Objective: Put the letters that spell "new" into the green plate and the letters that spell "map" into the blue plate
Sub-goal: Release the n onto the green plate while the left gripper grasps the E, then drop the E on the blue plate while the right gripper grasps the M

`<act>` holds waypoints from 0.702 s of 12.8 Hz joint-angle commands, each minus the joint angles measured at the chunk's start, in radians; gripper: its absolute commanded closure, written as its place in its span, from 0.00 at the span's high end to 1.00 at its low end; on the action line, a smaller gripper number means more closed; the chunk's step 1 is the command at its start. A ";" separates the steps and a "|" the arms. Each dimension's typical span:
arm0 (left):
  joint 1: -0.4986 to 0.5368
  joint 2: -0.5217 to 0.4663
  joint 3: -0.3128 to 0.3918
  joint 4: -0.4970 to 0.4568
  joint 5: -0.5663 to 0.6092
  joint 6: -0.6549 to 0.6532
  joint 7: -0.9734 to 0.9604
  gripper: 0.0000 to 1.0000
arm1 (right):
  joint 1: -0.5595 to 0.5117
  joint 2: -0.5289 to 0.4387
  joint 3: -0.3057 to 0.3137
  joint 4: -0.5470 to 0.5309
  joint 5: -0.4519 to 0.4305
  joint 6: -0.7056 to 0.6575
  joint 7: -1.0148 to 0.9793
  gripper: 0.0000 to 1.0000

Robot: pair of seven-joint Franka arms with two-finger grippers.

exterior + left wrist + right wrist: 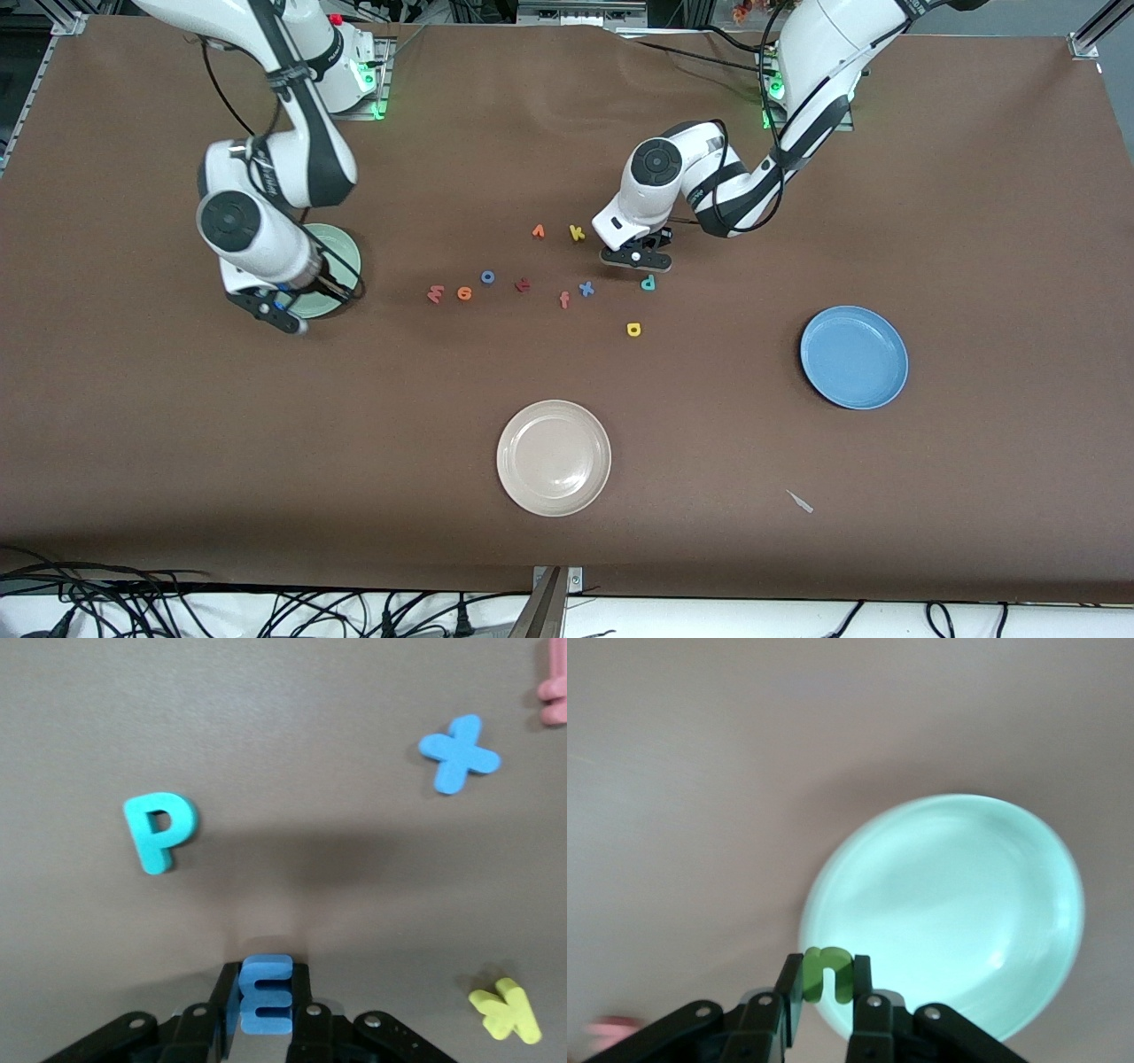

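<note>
My right hand (827, 988) was pinching the small green foam n (826, 973) over the edge of the round pale mint-green plate (948, 895), and the plate itself looked bare. My left hand (266, 1014) was clamped on the little blue foam m (266, 992), just above the brown desk (886, 177), near the teal foam p (158, 831). The yellow foam a (633, 330) lay near that p, and the round medium-blue plate (854, 357) held nothing. The round beige-white plate (554, 457) sat nearest the front camera, also bare. The salmon-red foam w (434, 294) and orange foam e (464, 293) sat side by side toward the green plate.
</note>
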 commanded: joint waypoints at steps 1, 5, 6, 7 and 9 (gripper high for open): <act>0.084 -0.015 -0.013 0.075 0.025 -0.181 0.096 0.00 | 0.008 -0.043 -0.014 -0.249 0.010 0.274 -0.070 0.08; 0.294 -0.017 -0.116 0.235 -0.036 -0.513 0.367 0.00 | 0.008 -0.038 -0.023 -0.257 0.010 0.310 -0.068 0.99; 0.335 -0.017 -0.116 0.258 -0.036 -0.562 0.448 0.00 | 0.008 -0.059 -0.023 -0.250 0.010 0.303 -0.070 0.99; 0.389 -0.015 -0.116 0.270 -0.035 -0.587 0.539 0.00 | 0.009 -0.067 -0.015 -0.225 0.010 0.268 -0.062 0.99; 0.493 -0.017 -0.113 0.272 -0.021 -0.592 0.703 0.00 | 0.022 -0.056 -0.011 -0.132 0.014 0.156 0.003 0.99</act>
